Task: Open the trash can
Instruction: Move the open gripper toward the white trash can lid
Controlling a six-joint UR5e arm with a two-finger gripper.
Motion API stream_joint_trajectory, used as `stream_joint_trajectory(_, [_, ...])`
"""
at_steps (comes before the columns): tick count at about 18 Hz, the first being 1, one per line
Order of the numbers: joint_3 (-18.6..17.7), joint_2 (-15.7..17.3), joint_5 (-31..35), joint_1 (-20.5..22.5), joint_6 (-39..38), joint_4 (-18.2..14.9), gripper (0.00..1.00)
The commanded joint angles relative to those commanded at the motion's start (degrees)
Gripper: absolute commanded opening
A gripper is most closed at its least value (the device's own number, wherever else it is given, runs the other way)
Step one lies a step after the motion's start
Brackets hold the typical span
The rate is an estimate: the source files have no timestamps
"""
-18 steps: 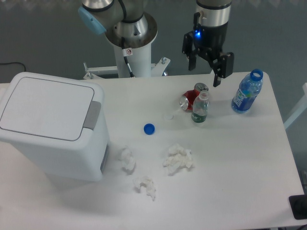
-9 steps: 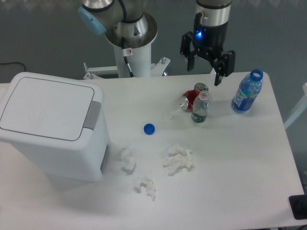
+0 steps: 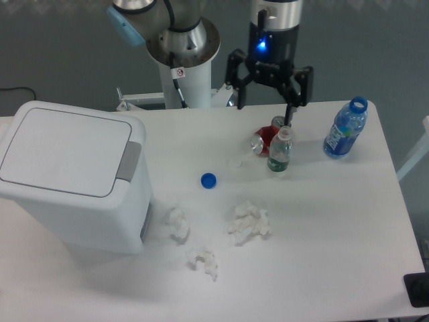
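Observation:
The trash can [image 3: 70, 176] is a big white box at the table's left side, its flat lid down and a grey push-button strip [image 3: 130, 161] along the lid's right edge. My gripper [image 3: 266, 111] hangs open above the table's back edge, far to the right of the can, its two dark fingers spread wide. Nothing sits between the fingers. It is just behind the red can and small bottle.
A crushed red can [image 3: 268, 139] and a small green-labelled bottle [image 3: 279, 151] stand below the gripper. A blue bottle [image 3: 345, 129] stands at the right. A blue cap [image 3: 208, 180] and three crumpled tissues [image 3: 249, 222] lie mid-table. The robot base [image 3: 182, 64] is behind.
The gripper has moved left along the table's back edge and turned about its axis, so both fingers now face the camera side by side. The trash can lid stays down.

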Motion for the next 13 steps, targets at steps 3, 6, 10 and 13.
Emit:
stream_joint_trajectory(3, [0.96, -0.35, -0.18, -1.84, -4.75, 0.18, 1.00])
stream_joint_trajectory(6, [2.28, -1.14, -0.18, -3.52, -10.11, 0.27, 1.00])
stream_joint_trajectory(10, [2.37, -2.28, -0.27, -7.03, -17.93, 2.03, 1.00])
stream_joint_trajectory(13, [2.37, -3.60, -0.27, -8.96, -21.90, 2.91, 1.00])
